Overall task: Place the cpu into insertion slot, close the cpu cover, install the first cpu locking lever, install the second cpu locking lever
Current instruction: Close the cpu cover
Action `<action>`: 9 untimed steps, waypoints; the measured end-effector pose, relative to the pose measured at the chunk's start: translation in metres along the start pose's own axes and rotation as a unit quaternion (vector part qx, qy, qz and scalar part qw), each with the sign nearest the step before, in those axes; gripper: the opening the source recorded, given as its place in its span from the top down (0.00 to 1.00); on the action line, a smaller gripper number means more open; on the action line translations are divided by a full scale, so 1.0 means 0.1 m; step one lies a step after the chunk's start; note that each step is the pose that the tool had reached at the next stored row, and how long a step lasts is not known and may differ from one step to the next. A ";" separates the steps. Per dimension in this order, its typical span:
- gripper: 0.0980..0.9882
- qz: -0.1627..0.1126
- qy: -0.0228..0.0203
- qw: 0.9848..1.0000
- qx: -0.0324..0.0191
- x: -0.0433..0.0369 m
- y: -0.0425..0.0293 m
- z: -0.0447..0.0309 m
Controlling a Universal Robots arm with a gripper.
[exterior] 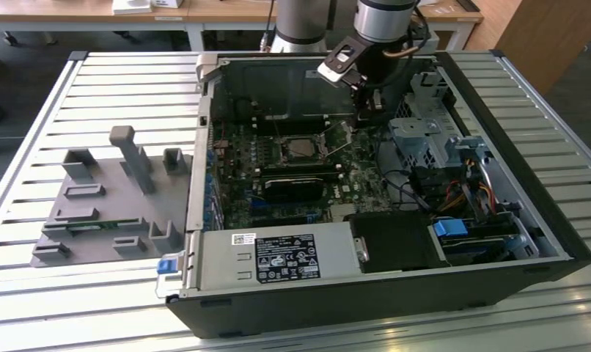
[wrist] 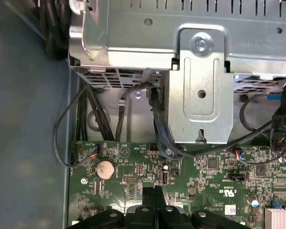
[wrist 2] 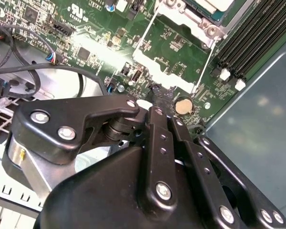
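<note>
Black linkage gripper (wrist: 155,196): jaws pressed together, nothing seen between them, hovers over green motherboard (wrist: 205,167), near cpu. Small silvery square cpu (exterior: 298,149) looks seated. Grey metal frame cpu cover (wrist 2: 193,14) looks down around cpu. Thin wire locking levers (wrist 2: 145,36) beside cpu look unlatched. Judgement: first-lever step; needs tips on wire handle, pressed under catch. Cpu cut off in second wrist view, catches unclear.

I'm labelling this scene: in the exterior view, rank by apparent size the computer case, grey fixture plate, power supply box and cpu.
Largest to smallest:
1. computer case
2. grey fixture plate
3. power supply box
4. cpu
</note>
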State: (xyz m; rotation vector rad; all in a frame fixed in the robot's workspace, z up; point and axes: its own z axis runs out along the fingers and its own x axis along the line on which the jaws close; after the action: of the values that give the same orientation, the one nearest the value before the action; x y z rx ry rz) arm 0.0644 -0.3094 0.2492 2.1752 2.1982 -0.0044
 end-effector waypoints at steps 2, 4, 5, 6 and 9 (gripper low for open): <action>0.99 0.000 0.000 1.000 0.000 0.004 0.014 0.006; 0.99 0.000 0.000 1.000 0.001 0.008 0.030 0.012; 0.99 0.000 0.000 1.000 0.001 0.010 0.036 0.016; 0.99 0.000 0.000 1.000 0.002 0.013 0.040 0.022; 0.99 0.000 -0.001 1.000 0.003 0.018 0.048 0.045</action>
State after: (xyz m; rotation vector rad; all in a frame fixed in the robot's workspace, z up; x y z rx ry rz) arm 0.0693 -0.3077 0.2447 2.1780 2.2011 -0.0132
